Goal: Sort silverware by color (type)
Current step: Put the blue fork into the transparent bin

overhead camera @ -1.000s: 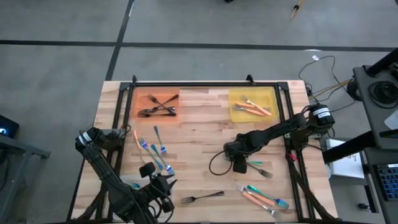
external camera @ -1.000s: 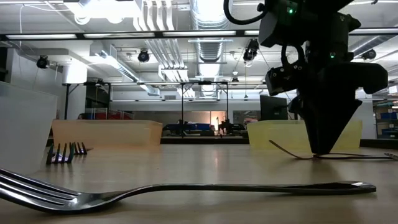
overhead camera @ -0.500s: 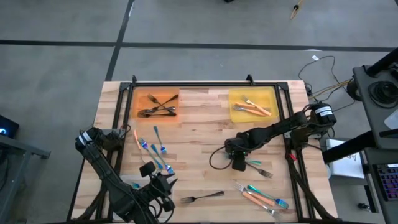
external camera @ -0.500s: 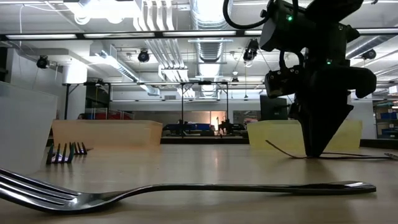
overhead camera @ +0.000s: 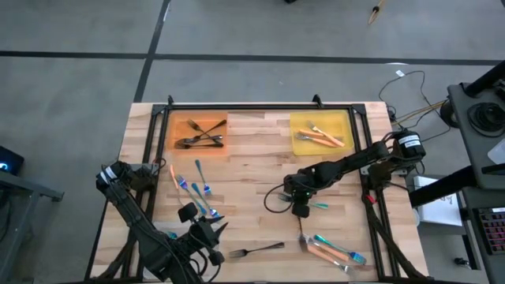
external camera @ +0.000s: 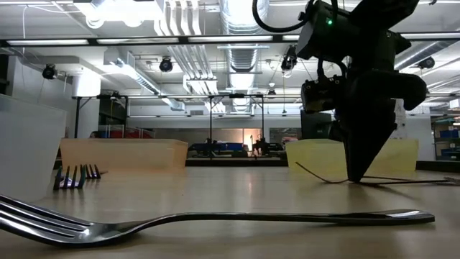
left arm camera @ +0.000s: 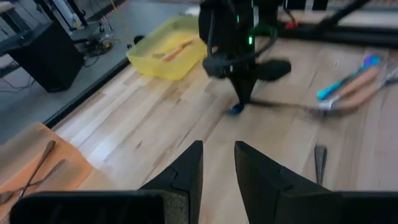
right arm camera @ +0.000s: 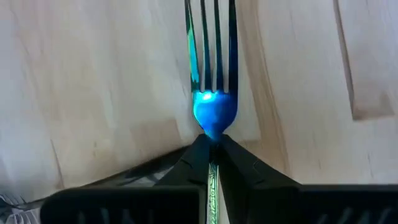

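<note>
- High view: right pincer [overhead camera: 301,208] down on the desk [overhead camera: 252,170], on the near side of the yellow tray [overhead camera: 319,132], pinching the blue fork [overhead camera: 316,205]; fork's long axis across the desk, sticking out from the pincer toward the right edge. Orange-handled pieces [overhead camera: 322,137] lying slantwise in the yellow tray. Dark forks [overhead camera: 200,135] crossed in the orange tray [overhead camera: 200,132], left of the yellow tray. Loose blue-teal pieces [overhead camera: 197,189] near the left edge, a dark fork [overhead camera: 256,251] at the near edge with tines to the left, mixed orange and teal pieces [overhead camera: 331,250] at the near right corner. Left pincer [overhead camera: 207,233] waiting just left of that dark fork.
- Low view: right pincer tip lowered to the desk in front of the yellow tray; dark fork lengthwise across the foreground, tines left.
- Left wrist view: left pincer [left arm camera: 217,163] spread, nothing between its fingers.
- Right wrist view: pads pressed on the blue fork's neck, tines pointing straight away from the pincer, handle running back between the fingers.
</note>
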Robot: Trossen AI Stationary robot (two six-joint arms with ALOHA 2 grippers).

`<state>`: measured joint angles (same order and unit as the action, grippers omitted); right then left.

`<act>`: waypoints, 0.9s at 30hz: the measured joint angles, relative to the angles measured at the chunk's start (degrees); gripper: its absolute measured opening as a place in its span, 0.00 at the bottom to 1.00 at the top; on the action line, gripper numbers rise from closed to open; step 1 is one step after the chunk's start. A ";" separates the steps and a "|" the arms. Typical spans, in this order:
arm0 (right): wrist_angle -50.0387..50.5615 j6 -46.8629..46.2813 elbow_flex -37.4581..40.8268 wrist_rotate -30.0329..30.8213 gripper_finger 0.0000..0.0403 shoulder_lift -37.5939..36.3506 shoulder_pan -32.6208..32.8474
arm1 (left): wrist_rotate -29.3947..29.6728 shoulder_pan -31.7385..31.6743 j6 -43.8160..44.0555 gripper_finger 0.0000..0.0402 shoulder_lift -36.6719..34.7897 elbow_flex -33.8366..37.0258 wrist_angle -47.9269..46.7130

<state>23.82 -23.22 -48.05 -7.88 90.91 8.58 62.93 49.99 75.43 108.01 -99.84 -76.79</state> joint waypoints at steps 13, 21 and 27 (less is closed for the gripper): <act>-11.26 0.26 -2.44 1.51 0.02 0.28 -4.99 | 12.84 -1.21 1.12 0.19 0.59 -4.62 4.71; -11.12 4.18 -3.23 1.02 0.02 0.33 -5.47 | 13.10 -4.56 1.12 0.19 0.59 -6.33 4.92; -10.62 4.83 -3.23 1.72 0.02 0.31 -5.62 | 13.03 -5.01 1.10 0.19 0.59 -5.25 7.05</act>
<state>13.20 -18.39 -51.29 -6.16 91.22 2.96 75.96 44.98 76.53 108.60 -105.09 -69.74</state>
